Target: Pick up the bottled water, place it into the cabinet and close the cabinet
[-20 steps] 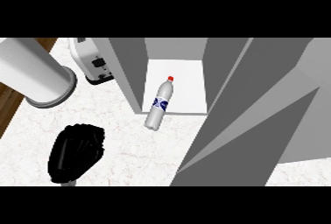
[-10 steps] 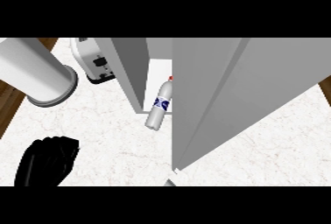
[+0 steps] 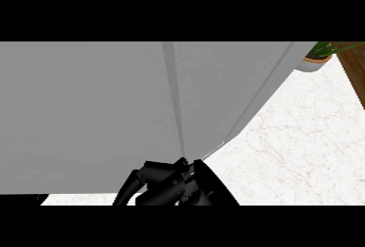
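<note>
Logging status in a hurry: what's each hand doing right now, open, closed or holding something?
Left hand: only a sliver shows, cannot be told.
Right hand: open, against the cabinet door, holding nothing.

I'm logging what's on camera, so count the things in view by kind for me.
Cabinet: 1
Black hand: 2, one at the lower edge against the cabinet, a sliver of the other at the lower left
Potted plant: 1
Counter: 1
Bottled water: 0 in view
Total: 5
</note>
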You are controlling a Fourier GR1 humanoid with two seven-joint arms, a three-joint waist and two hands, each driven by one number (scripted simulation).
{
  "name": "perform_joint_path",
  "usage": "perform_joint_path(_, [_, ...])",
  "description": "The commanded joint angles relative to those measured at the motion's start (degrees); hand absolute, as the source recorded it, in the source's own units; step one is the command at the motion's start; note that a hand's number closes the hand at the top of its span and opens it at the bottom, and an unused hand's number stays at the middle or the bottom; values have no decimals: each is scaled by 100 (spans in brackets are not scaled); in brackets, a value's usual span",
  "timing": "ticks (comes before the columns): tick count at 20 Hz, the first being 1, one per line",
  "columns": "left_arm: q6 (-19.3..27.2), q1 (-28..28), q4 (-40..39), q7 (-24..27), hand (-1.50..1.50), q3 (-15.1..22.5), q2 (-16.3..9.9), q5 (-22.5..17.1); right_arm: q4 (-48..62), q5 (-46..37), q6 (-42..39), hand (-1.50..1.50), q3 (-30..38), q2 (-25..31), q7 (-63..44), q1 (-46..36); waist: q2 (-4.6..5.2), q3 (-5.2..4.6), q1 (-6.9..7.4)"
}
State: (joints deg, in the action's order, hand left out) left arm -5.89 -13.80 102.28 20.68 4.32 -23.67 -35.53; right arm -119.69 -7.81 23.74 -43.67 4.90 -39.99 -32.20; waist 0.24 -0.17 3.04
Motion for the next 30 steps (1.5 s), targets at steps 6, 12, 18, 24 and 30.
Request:
perform_joint_path(6, [-571, -475, -28, 339, 150, -271, -87, -80, 2650, 2047, -804, 150, 1878, -450, 1336, -933, 50, 19, -42])
perform_joint_path(12, [-808, -394, -163, 78, 150, -710, -317, -386, 4526, 2468, -1664, 150, 2828, -414, 2081, -1853, 19, 16, -122])
perform_joint_path(18, [-993, -256, -431, 128, 150, -823, -362, -379, 5436, 2447, -2094, 150, 2992, -209, 2496, -1930, 48, 11, -127])
perform_joint_path(24, [-789, -234, -28, -55, 150, -621, -248, -323, 5716, 2553, -2550, 150, 3226, 183, 2930, -1933, 73, 18, -70])
perform_joint_path(30, [-756, -61, -171, -134, 150, -686, -293, -339, 5898, 2644, -2747, 150, 3366, 324, 3209, -1952, 128, 13, -80])
